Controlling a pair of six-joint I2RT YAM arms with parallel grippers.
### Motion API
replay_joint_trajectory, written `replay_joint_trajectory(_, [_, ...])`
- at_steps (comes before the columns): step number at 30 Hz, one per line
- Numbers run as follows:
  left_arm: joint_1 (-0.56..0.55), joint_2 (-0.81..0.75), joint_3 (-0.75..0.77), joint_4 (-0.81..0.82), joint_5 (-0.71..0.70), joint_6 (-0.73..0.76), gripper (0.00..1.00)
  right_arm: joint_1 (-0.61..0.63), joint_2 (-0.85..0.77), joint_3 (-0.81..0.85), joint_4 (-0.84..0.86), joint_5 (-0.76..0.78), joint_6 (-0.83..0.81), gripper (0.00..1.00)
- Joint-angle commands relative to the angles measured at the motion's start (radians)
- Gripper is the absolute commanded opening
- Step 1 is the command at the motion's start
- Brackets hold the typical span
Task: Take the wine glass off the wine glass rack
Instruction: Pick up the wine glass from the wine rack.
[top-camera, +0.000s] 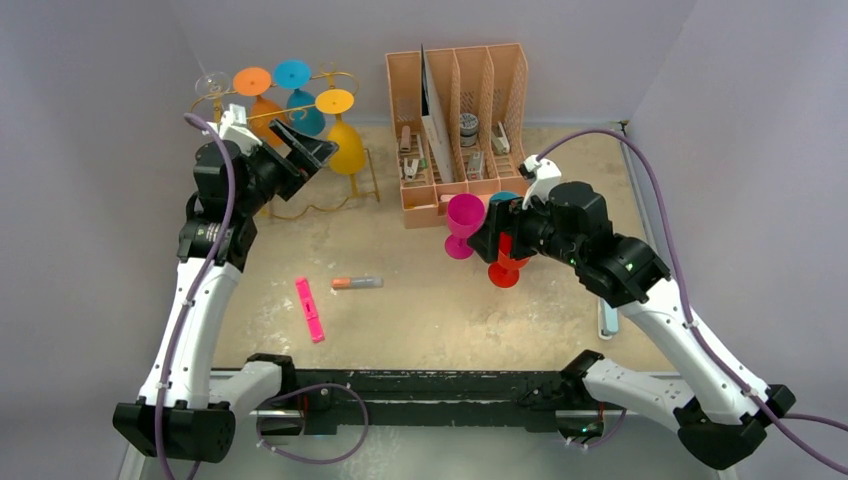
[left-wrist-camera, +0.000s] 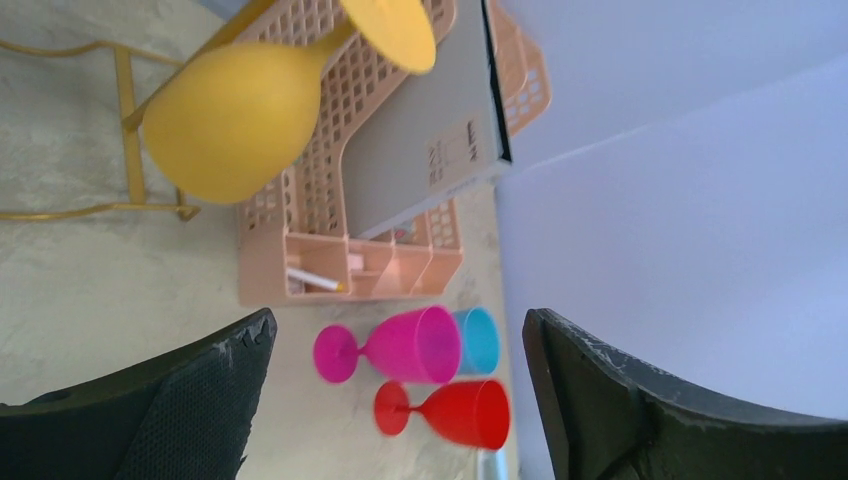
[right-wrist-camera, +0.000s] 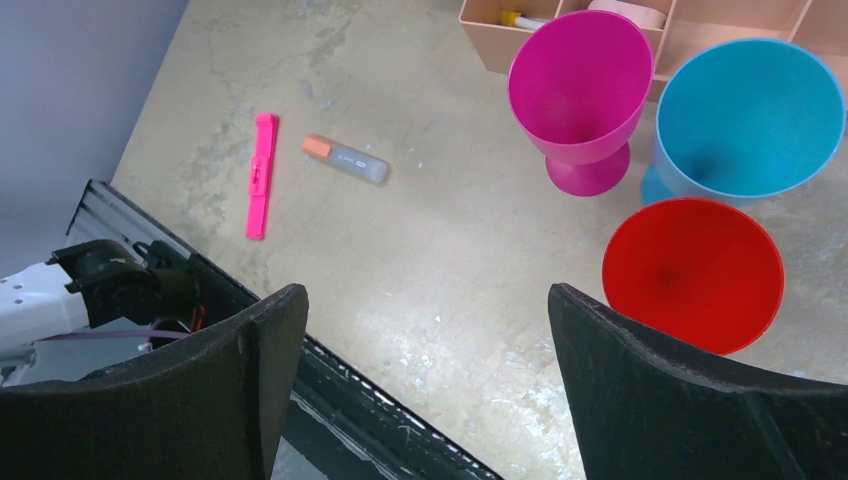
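The gold wire wine glass rack (top-camera: 345, 78) stands at the back left. Hanging upside down from it are a clear, an orange (top-camera: 252, 82), a blue (top-camera: 292, 74) and a yellow wine glass (top-camera: 347, 148). My left gripper (top-camera: 310, 150) is open just in front of the yellow glass and holds nothing. In the left wrist view the yellow glass (left-wrist-camera: 235, 120) and a rack upright (left-wrist-camera: 125, 110) lie above and left of the open left gripper (left-wrist-camera: 397, 330). My right gripper (right-wrist-camera: 425, 300) is open and empty over the table, beside upright pink (right-wrist-camera: 580, 85), blue (right-wrist-camera: 745, 115) and red (right-wrist-camera: 692, 272) glasses.
A peach desk organiser (top-camera: 455, 110) with a grey folder stands at the back centre. A pink strip (top-camera: 309, 309) and a grey marker with an orange cap (top-camera: 357, 283) lie at the table's front left. The pink glass (top-camera: 463, 222) and red glass (top-camera: 505, 262) stand by the right gripper (top-camera: 488, 232).
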Motion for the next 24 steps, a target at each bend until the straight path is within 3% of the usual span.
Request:
replay_joint_trajectory(1, [0.008,0.015,0.001,0.161,-0.148,-0.188,0.9,-0.003,-0.03,-0.012,0.027,0.038,0.012,0.91])
replay_joint_trajectory(7, [0.008,0.06,-0.017,0.229,-0.31,-0.317,0.82,-0.003,-0.055,-0.037,0.036,0.092,0.009,0.91])
replay_joint_trajectory(14, [0.006,0.199,0.044,0.306,-0.283,-0.375,0.69,-0.003,-0.04,-0.03,0.048,0.105,0.02,0.91])
replay_joint_trajectory(24, [0.005,0.265,0.121,0.269,-0.391,-0.391,0.65,-0.003,-0.019,-0.018,0.034,0.108,0.022,0.91])
